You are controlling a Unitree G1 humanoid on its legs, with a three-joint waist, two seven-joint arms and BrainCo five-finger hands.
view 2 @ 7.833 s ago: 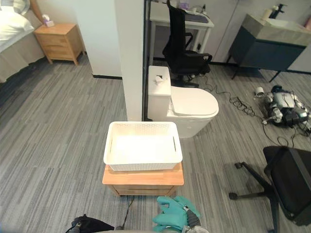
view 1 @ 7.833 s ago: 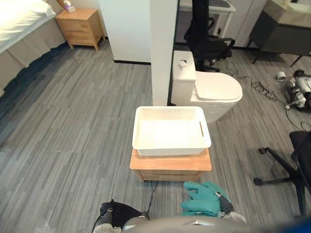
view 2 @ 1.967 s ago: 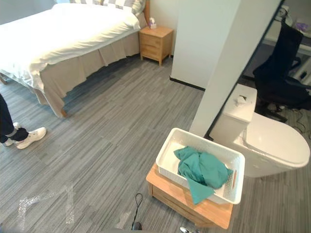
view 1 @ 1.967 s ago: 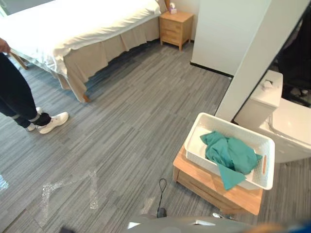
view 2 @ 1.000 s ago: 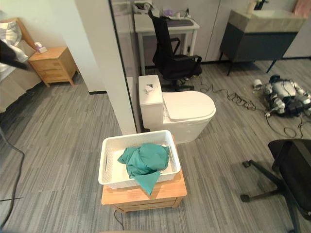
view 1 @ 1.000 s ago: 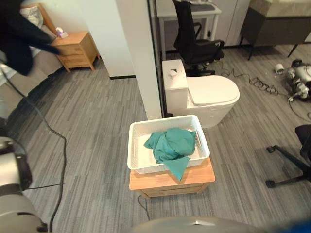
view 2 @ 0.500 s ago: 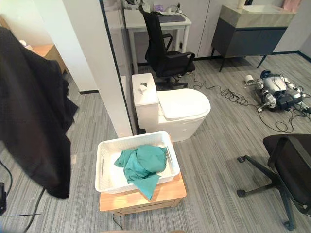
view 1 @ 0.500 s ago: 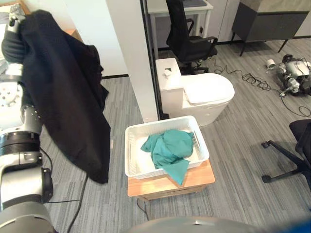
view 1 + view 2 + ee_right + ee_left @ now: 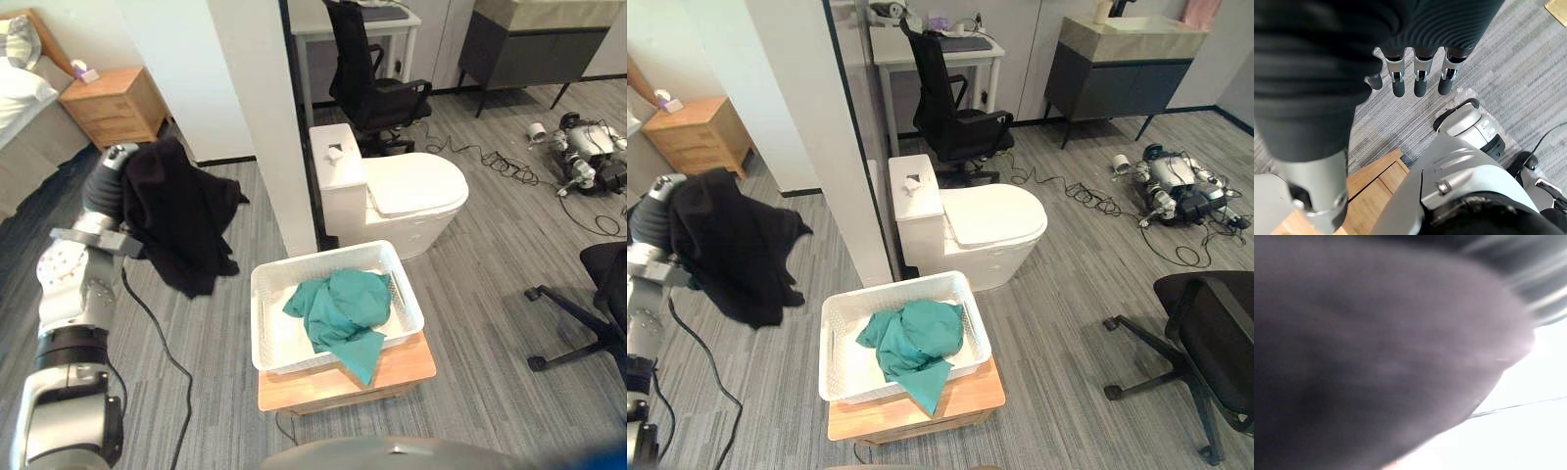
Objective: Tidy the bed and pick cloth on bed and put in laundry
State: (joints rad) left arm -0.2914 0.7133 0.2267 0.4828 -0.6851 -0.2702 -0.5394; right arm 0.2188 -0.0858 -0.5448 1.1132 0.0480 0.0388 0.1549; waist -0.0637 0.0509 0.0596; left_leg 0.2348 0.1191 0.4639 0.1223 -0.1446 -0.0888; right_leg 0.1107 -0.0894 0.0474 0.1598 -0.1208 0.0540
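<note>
A black cloth (image 9: pixel 181 215) hangs from my left hand (image 9: pixel 111 168), which is raised at the left, out over the floor; its fingers are buried in the fabric. Close up in the left wrist view, the same dark cloth (image 9: pixel 1376 357) lies against the camera. To its right a white laundry basket (image 9: pixel 408 294) stands on a low wooden stand (image 9: pixel 411 360). A teal cloth (image 9: pixel 338 308) lies in the basket, with one corner drooping over the front rim. My right hand (image 9: pixel 1418 81) hangs low over the floor beside the stand (image 9: pixel 1376 178), fingers straight and holding nothing.
A white pillar (image 9: pixel 260 117) rises just behind the basket, with a toilet (image 9: pixel 402 191) beside it. A black office chair (image 9: pixel 377 88) stands further back, another chair (image 9: pixel 602 294) at the right edge. A wooden nightstand (image 9: pixel 113 103) and the bed's corner (image 9: pixel 20 98) are far left.
My left arm has swung out and up with the black cloth, which earlier hung large close to the camera. The view has shifted a little. Basket and teal cloth stay put.
</note>
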